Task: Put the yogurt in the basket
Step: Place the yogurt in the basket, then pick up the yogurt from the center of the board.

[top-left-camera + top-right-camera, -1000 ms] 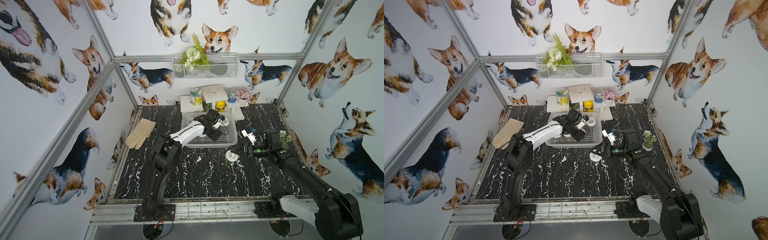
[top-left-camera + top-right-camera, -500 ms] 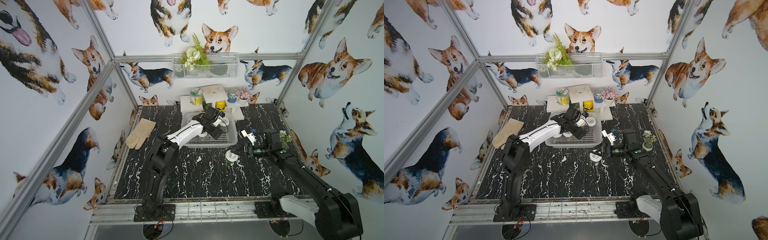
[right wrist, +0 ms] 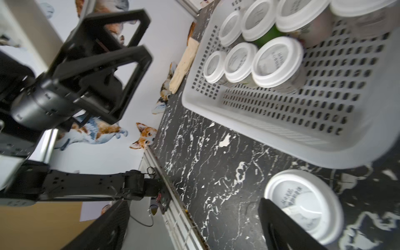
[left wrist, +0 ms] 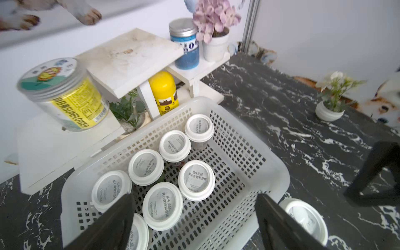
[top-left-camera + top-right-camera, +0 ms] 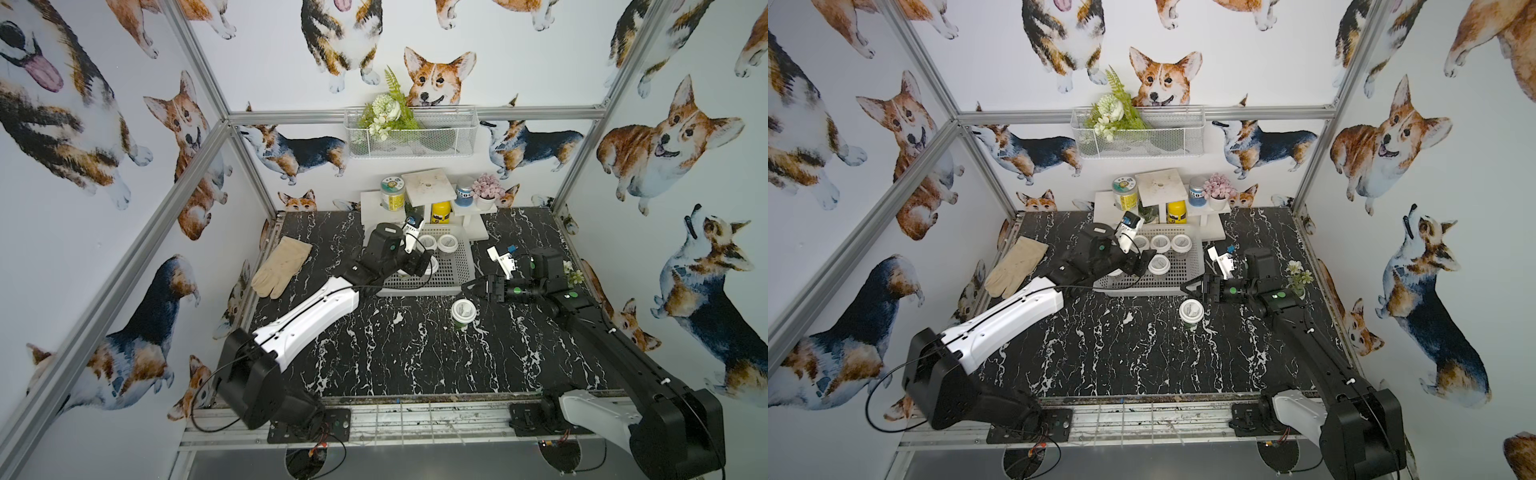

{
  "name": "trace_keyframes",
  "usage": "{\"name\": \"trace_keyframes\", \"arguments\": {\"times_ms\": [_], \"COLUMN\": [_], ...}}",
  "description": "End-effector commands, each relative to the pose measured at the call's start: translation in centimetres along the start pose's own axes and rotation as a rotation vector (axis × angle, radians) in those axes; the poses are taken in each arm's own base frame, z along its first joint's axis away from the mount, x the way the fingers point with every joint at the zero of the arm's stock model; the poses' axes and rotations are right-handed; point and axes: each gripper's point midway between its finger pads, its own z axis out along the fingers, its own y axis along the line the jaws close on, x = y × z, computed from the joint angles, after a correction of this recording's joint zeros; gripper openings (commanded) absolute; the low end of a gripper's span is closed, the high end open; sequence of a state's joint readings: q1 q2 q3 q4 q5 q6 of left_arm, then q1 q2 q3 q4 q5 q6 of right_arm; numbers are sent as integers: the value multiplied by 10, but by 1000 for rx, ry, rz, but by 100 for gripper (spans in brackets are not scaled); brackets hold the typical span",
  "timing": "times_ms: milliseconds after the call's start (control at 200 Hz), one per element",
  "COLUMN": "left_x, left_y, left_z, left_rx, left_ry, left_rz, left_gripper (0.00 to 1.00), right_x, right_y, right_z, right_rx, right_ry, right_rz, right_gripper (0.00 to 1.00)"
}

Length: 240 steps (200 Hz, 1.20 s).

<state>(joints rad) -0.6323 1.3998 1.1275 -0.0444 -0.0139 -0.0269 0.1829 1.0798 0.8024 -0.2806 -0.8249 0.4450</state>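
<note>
Hovering open and empty over the basket (image 5: 468, 262): the left end effector (image 4: 193, 195). Beside it, the right end effector (image 5: 471, 287), likewise open and empty, must next straddle the seemingly last yogurt (image 5: 463, 311) on the desk (image 5: 395, 353).

The wide white lattice-holed basket (image 4: 275, 168) looked like smooth, faintly glossy plastic. Under the left pincer (image 4: 194, 195), the small round yogurt cups (image 4: 196, 180) carried matt white lids with grey print. The black, white-veined tabletop (image 4: 303, 129) shone like polished stone. The beige glove (image 5: 282, 266) looked like soft, matt cloth.
</note>
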Motion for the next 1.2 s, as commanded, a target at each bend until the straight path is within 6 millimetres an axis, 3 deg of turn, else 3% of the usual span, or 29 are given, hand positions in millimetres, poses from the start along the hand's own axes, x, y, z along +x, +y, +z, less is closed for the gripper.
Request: {"name": "trace_keyframes", "arguments": {"times_ms": [0,125,145,270,405,515,801,1196], "left_x": [-13,10,24,62,67,72,73,74], "left_y": [9,21,23,30,41,47,41,42], "left_z": [-30,-71,-75,-102,-125,-127,-104,-104], "left_rx": [-57,-116,-129,-155,-202,-238,-225,-232], "left_ry": [-161,-266,-265,-348,-411,-411,-326,-326], "left_rz": [-111,-235,-259,-372,-395,-403,-372,-377], "left_gripper": [90,89,88,85,84,88,89,88], "right_x": [-1,5,7,19,22,15,6,39], "right_y": [-34,-45,-45,-50,-47,-40,-31,-41], "right_z": [-11,-19,-18,-17,-17,-19,-16,13], "right_rx": [270,451,459,487,505,504,550,679], "right_ry": [-28,-24,-21,-36,-85,-120,-80,105], "right_rz": [-51,-109,-114,-101,-97,-105,-125,-189], "right_gripper": [97,96,95,92,92,93,93,93]}}
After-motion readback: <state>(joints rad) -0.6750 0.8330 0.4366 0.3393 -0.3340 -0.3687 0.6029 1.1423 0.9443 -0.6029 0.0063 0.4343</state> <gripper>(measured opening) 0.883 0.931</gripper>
